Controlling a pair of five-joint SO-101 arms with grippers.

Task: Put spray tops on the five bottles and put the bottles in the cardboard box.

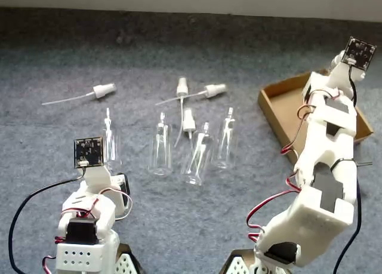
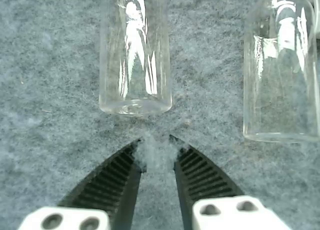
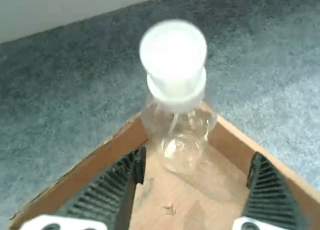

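Note:
Several clear bottles lie on the grey carpet: one (image 1: 110, 141) just ahead of my left arm, and three more (image 1: 161, 147) (image 1: 199, 156) (image 1: 225, 141) in the middle. Loose white spray tops (image 1: 102, 91) (image 1: 182, 85) (image 1: 213, 90) (image 1: 189, 122) lie behind them. My left gripper (image 2: 157, 146) is slightly open and holds nothing, a short way from the base of a bottle (image 2: 135, 49). My right gripper (image 3: 195, 167) is wide open over the cardboard box (image 3: 100, 165). A bottle with a spray top (image 3: 175, 104) stands in the box corner beyond its fingers.
The cardboard box (image 1: 279, 101) sits at the right, with my right arm (image 1: 325, 148) stretched over it. A second bottle (image 2: 280, 64) lies beside the one in front of my left gripper. A pale wall runs along the carpet's far edge.

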